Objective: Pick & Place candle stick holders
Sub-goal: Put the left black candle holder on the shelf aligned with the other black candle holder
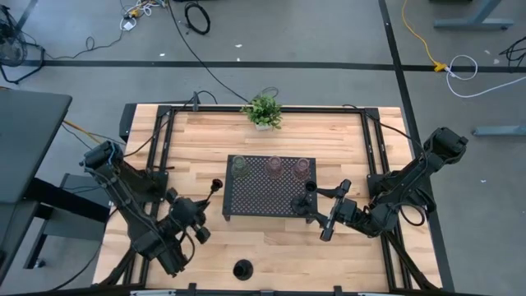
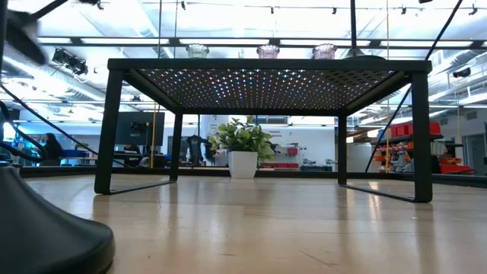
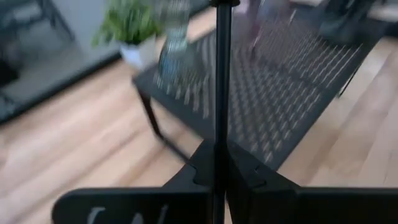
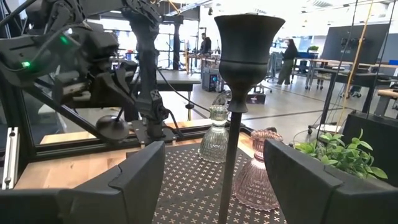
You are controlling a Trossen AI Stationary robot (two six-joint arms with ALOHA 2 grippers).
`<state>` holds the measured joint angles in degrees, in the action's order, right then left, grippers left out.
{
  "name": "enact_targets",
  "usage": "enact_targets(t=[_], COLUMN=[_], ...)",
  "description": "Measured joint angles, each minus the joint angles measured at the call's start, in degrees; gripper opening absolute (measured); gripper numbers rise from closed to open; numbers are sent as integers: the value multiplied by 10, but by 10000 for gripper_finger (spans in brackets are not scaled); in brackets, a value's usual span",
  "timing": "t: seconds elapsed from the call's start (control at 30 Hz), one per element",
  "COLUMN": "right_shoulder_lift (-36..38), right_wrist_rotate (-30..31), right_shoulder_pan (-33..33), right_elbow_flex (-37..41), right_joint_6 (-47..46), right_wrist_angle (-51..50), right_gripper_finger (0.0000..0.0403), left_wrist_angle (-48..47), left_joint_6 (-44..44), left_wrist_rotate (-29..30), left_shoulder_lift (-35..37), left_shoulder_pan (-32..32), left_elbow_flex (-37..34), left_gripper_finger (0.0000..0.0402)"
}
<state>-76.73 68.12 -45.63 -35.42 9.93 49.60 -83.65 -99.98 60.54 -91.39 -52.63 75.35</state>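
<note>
Holder point(image 4: 242, 68): black, thin-stemmed | right hand point(image 4: 214, 180): released | left hand point(image 3: 217, 180): clenched on black stem point(image 3: 221, 81)

High view: overhead, facing straight down; takes in the whole table point(image 1: 271, 238), both arms and surrounding floor; farthest from the work.
Low view: at table-top level, facing level across the boards into the room; looks under the black perforated tray point(image 2: 266, 76), plant point(image 2: 242, 144) behind it.
Left wrist view: rides the left arm, facing forward past its own fingers point(image 3: 186, 199); very near the tray point(image 3: 273, 106).
Right wrist view: rides the right arm, facing across the tray point(image 4: 193, 180) toward the left arm point(image 4: 93, 56) and room.
Shared: tray and plant appear in all four views; glass holders point(image 1: 269, 167) on the tray too.
</note>
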Motion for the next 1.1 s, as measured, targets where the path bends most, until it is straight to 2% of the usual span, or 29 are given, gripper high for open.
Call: enact_targets(t=[0.2,0.4,0.67,1.1], right_shoulder_lift=[0,0,0,0], right_wrist_rotate=[0,0,0,5], right_shoulder_pan=[0,0,0,1], right_elbow_flex=[0,0,0,0], right_joint_6=[0,-2,-5,0], right_wrist_angle=[0,0,4,5], right_gripper_finger=[272,272,272,272], left_wrist_angle=[2,1,-9,-33], left_joint_6=[24,47,59,67], left_wrist_rotate=[137,231,268,286], left_shoulder_lift=[0,0,1,1], left_shoulder_pan=[-25,-42,-24,16], left_elbow_flex=[0,0,0,0], left_gripper_finger=[13,13,13,13])
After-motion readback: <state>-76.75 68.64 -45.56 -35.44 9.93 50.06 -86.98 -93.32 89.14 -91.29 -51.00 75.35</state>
